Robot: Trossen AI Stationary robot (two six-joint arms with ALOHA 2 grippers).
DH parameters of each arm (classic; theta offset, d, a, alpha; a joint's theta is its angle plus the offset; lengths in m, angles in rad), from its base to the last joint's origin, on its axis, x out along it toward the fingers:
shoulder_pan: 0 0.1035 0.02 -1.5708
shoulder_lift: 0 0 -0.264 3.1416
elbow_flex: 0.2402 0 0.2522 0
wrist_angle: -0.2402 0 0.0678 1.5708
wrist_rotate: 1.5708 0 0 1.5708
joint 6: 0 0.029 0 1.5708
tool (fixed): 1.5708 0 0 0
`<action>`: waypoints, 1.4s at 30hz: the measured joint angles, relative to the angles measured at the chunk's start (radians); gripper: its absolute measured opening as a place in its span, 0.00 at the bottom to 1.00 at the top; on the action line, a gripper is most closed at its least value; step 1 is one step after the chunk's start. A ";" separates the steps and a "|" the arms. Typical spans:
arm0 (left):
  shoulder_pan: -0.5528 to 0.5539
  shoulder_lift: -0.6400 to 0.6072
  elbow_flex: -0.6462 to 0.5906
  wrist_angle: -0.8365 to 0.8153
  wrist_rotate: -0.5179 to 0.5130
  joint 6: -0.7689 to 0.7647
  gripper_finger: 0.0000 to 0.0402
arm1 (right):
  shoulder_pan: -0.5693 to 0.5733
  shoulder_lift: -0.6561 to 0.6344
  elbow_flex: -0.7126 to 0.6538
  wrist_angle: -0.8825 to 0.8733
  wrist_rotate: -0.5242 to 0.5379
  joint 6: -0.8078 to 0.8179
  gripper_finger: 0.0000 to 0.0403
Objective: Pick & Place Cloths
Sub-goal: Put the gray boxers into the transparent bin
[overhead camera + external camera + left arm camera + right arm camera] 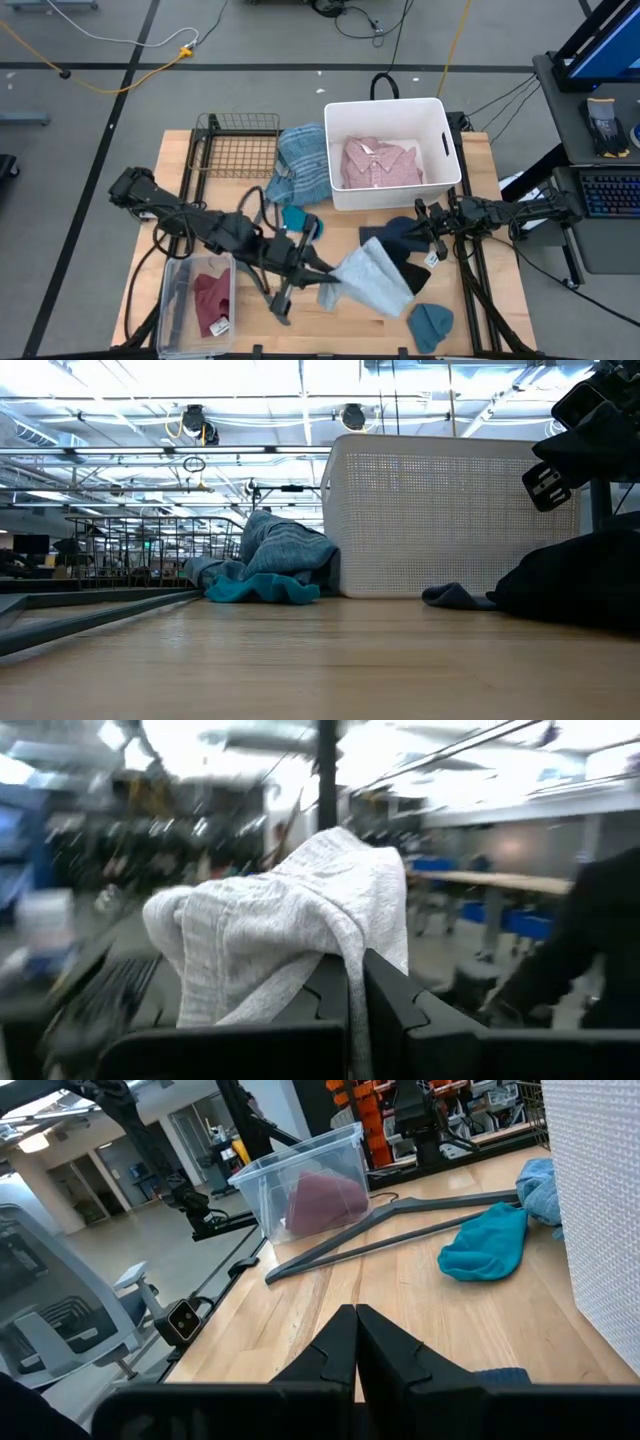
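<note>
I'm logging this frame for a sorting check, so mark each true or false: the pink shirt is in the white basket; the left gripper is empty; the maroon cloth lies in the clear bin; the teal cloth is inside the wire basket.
1. The pink shirt is in the white basket. True.
2. The left gripper is empty. False: it is shut on the grey cloth.
3. The maroon cloth lies in the clear bin. True.
4. The teal cloth is inside the wire basket. False: it lies on the table, beside the white basket.
</note>
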 joint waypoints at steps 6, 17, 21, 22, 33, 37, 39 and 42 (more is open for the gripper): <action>0.000 0.000 0.000 0.157 0.217 0.104 0.01 | 0.000 0.000 0.000 0.000 0.000 0.000 0.01; 0.001 0.000 0.000 0.197 0.371 0.133 0.01 | 0.000 0.000 0.000 0.000 0.000 0.000 0.01; 0.000 -0.001 0.000 0.173 0.267 0.005 0.01 | 0.000 0.000 0.000 0.000 0.000 0.000 0.01; -0.002 -0.001 0.000 0.150 0.216 -0.056 0.01 | 0.000 0.000 0.000 0.000 0.000 0.000 0.01; -0.037 0.001 0.000 -0.332 -0.015 -0.951 0.01 | 0.000 0.000 0.000 0.000 0.000 -0.001 0.01; -0.056 0.001 0.011 -0.447 0.025 -1.181 0.01 | 0.000 0.000 0.000 -0.003 -0.001 -0.001 0.01; -0.069 0.001 0.042 -0.520 0.062 -1.247 0.01 | 0.000 0.000 0.000 -0.003 -0.001 -0.001 0.01; -0.089 0.000 0.120 -0.667 0.111 -1.311 0.01 | 0.000 0.000 0.000 -0.004 -0.001 -0.001 0.01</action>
